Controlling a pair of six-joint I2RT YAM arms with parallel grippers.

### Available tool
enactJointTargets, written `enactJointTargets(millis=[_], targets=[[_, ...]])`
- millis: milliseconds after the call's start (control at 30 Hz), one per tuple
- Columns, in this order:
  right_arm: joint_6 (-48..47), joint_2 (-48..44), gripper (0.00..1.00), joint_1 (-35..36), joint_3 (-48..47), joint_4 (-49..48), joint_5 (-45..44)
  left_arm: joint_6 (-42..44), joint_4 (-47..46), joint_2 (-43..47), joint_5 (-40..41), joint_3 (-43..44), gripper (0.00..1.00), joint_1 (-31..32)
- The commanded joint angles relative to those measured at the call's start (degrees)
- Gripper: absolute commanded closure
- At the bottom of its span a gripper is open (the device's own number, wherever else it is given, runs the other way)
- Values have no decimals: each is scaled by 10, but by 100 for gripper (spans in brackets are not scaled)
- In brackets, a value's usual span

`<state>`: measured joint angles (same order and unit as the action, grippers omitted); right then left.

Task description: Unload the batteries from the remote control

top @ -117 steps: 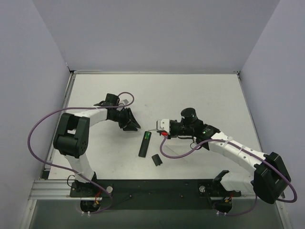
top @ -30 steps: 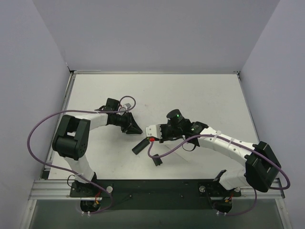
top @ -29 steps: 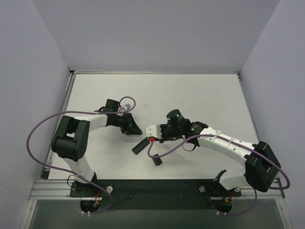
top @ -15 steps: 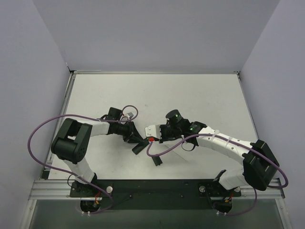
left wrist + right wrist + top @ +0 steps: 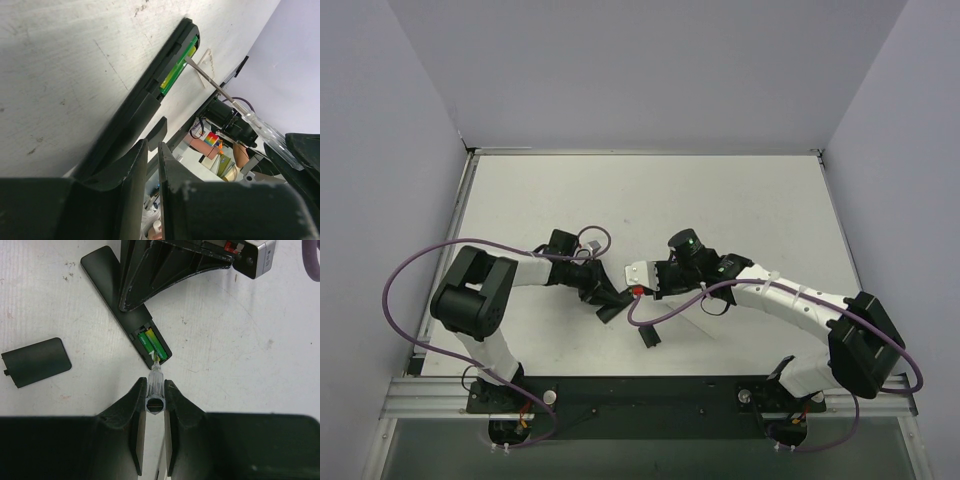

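- Two small, round green batteries [image 5: 152, 344] sit side by side in their open slot.
- We see the remote [image 5: 102, 270], a slim, smooth black bar, lying flat near the middle of the scuffed white table [image 5: 250, 340].
- Its long side slants, and the battery end points toward the right gripper [image 5: 154, 387].
- That gripper squeezes a clear-handled screwdriver [image 5: 155, 375], with the tip at the batteries.
- The left gripper [image 5: 152, 150] rests on the remote, its fingers a crack apart.

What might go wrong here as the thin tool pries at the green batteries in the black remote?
The clear-handled metal-tipped tool in the right gripper may slip off the green batteries and skid. A battery may pop free and roll away. The slim black remote control may pivot, since the left gripper appears only to press on it.
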<state>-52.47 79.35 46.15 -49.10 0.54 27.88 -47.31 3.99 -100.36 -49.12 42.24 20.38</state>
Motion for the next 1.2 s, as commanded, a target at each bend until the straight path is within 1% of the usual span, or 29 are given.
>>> enactJointTargets(millis=[0, 133, 267, 500, 600, 667, 800, 833, 1000, 1167], targets=[[13, 8, 100, -4, -22, -1, 30, 14, -8, -8, 14, -2, 75, 7], [13, 20, 100, -7, -35, 17, 36, 18, -1, -13, 24, -1, 75, 8], [13, 31, 100, -10, -42, 25, 41, 34, 25, -17, 39, 9, 75, 8], [4, 55, 100, -20, -64, 51, 53, 35, 28, -23, 46, 10, 75, 8], [-17, 66, 100, -33, -88, 81, 81, 35, 29, -24, 47, 11, 75, 7], [-42, 75, 100, -43, -106, 122, 101, 38, 31, -26, 51, 11, 75, 7], [-68, 110, 100, -59, -179, 216, 139, 41, 37, -27, 57, 12, 75, 7], [-72, 113, 100, -60, -186, 224, 143, 42, 37, -28, 57, 12, 75, 7], [-79, 122, 100, -59, -185, 224, 153, 42, 39, -27, 57, 12, 75, 6], [-75, 120, 100, -58, -140, 192, 147, 42, 41, -30, 59, 13, 75, 6]])
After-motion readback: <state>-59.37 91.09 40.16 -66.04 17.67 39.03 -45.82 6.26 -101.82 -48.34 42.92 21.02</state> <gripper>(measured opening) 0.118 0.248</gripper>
